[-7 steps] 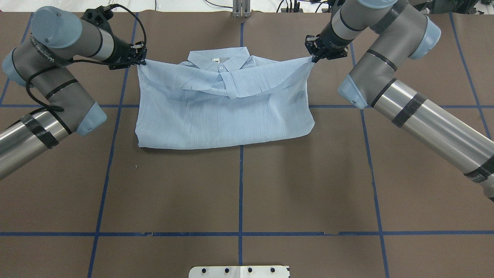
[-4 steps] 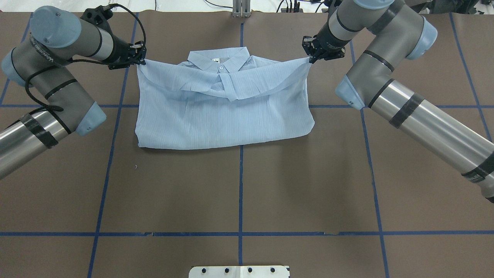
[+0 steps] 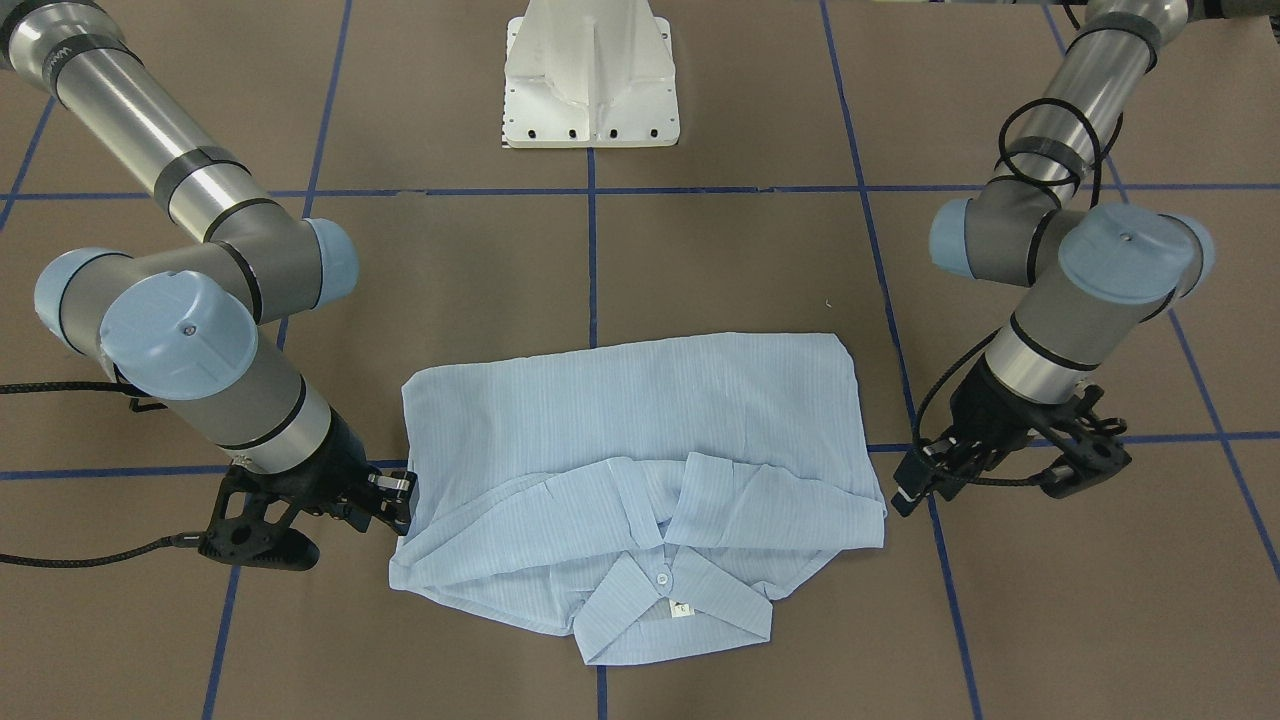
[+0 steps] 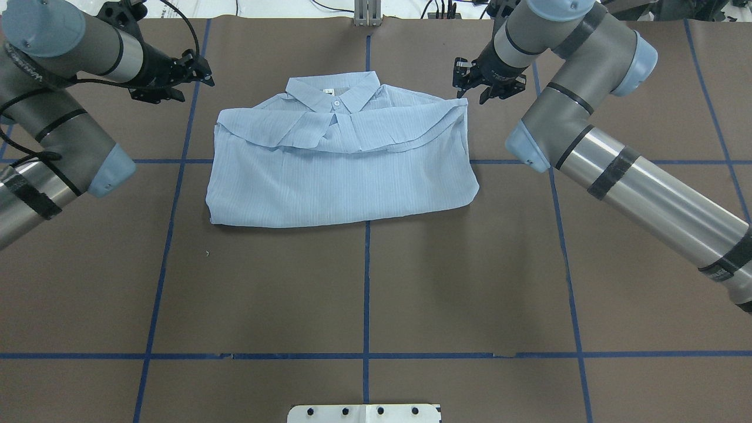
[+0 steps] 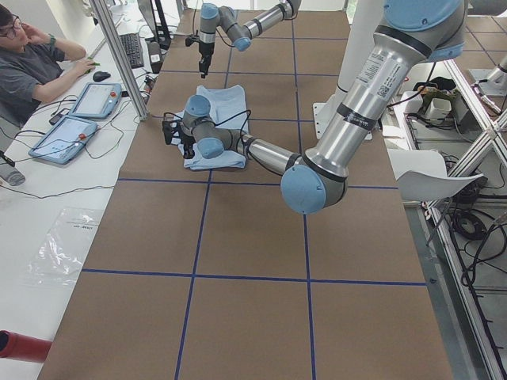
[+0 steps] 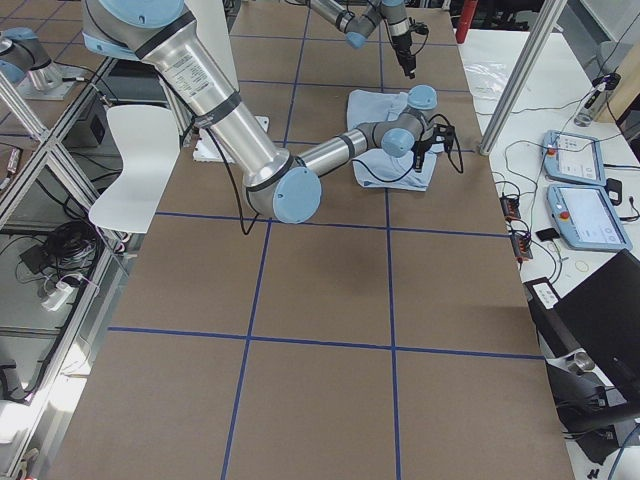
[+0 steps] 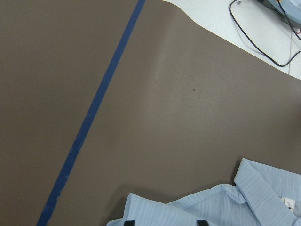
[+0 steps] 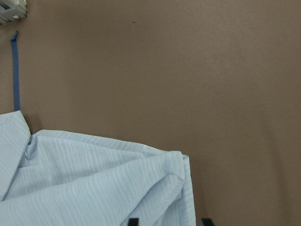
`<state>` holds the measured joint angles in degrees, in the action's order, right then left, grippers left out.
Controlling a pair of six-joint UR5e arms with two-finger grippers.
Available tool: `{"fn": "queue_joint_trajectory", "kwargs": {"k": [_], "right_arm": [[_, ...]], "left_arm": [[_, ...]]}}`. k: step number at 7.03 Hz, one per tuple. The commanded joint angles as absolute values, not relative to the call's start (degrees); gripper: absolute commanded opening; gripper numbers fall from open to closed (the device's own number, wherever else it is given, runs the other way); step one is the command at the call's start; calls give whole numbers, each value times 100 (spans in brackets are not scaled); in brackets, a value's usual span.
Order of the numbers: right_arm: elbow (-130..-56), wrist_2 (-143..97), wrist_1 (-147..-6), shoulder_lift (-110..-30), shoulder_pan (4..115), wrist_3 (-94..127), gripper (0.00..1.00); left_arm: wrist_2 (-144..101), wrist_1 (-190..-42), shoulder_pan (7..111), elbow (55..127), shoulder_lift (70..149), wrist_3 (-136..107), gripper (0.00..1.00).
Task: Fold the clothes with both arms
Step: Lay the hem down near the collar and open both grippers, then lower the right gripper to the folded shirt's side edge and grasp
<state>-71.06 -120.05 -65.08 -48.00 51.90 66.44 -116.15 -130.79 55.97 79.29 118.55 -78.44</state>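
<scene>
Shirt [image 4: 341, 176] released; left fingers [image 3: 915, 482], right fingers [image 3: 398, 488] spread just off shoulders.

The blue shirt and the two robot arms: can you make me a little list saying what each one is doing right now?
shirt: pale blue, folded, lying flat on the table
collar: on the side far from the robot, white tag showing
sleeves: folded across the chest
left gripper: open, holding nothing, off to the side of the shirt
right gripper: open, holding nothing, right by the shirt's shoulder corner
table: brown, with blue tape lines
</scene>
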Motion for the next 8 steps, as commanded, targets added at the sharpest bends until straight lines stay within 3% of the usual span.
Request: {"fn": "queue_joint_trajectory", "kwargs": {"k": [1,3,4,6,8], "right_arm": [[-7860,-12050,-6513,-5374,4837,6635,100],[-9039,-11980,-6557,-6411,4440,6724,100],[-9296,-11962,-6557,-6755,4325,6724,100],[-9177,-11629,-6574,-6715,3886,6724,98],[-9106,-11584,-6574,-6654,3867,6715,85]], "left_arm": [[-11777,-12625,5669,8741,11488,-7726,100],[-11777,-12279,5678,9070,11461,-7734,100],[-11769,-12278,5669,9070,11461,-7743,100],[-11760,-12278,5669,9062,11461,-7734,100],[-11751,-12278,5669,9044,11461,-7734,100]]}}
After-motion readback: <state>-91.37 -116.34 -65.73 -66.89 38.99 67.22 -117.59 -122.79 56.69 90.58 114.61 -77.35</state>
